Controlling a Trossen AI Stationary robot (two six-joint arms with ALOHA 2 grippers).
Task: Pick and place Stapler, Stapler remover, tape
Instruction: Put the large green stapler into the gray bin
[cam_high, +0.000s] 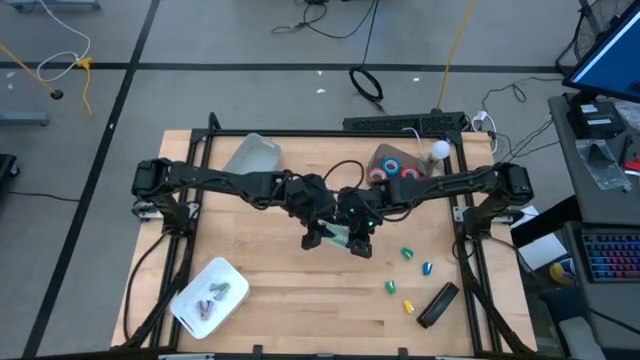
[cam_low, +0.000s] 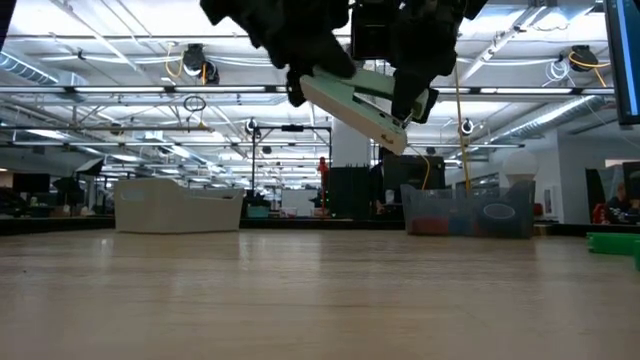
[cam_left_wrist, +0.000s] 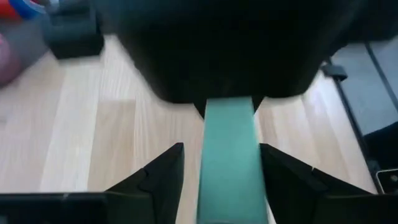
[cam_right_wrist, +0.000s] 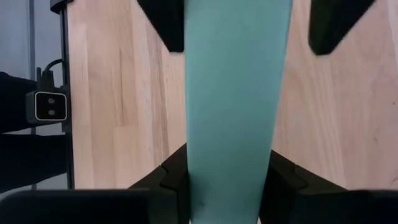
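Observation:
A pale green stapler (cam_low: 355, 105) hangs in the air over the middle of the table, between my two grippers. My right gripper (cam_high: 360, 245) is shut on the end nearer the table's right side. My left gripper (cam_high: 322, 238) is open, with one finger (cam_left_wrist: 165, 171) on either side of the stapler's other end (cam_left_wrist: 229, 143); a gap shows beside at least one finger. The red and blue tape rolls (cam_high: 395, 166) lie in a clear bin (cam_high: 385, 153) at the far right. Several small coloured pieces (cam_high: 407, 253), probably stapler removers, lie on the near right of the table. My right gripper pinches the stapler's two long sides (cam_right_wrist: 198, 163) between its two fingers (cam_right_wrist: 171, 180), at the end nearer the table's right edge. The fingers slant down from the right and point across the stapler's length. It is lifted clear and tilted, its left end (cam_low: 305, 88) higher.
A white tray (cam_high: 190, 312) holding grey metal pieces sits at the near left. A black stapler (cam_high: 437, 303) lies at the near right. A clear tub (cam_high: 255, 155) stands at the far left, and a white ball (cam_high: 440, 150) beside the tape bin.

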